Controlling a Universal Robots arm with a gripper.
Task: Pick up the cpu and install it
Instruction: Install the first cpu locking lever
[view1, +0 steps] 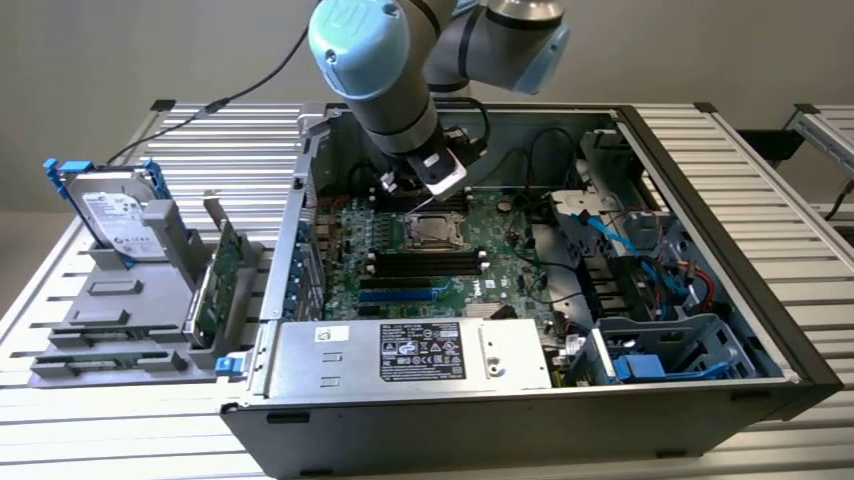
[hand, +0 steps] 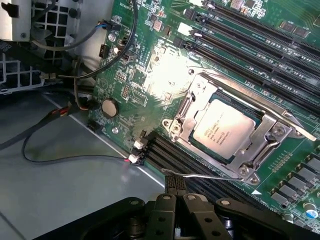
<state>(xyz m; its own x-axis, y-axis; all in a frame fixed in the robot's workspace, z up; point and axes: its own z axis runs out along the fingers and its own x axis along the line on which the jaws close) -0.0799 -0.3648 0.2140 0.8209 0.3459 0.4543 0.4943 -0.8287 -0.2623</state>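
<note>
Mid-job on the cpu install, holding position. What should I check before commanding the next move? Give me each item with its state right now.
1. The cpu lies flat in the socket: ok.
2. The load plate is lowered over the cpu's edges: ok.
3. The hand is shut and carries no cpu: ok.
4. The socket lever is latched: cannot tell; its end lies right at the hand's tip.
5. The loose cables are away from the socket: ok, they lie beside the board.
</note>
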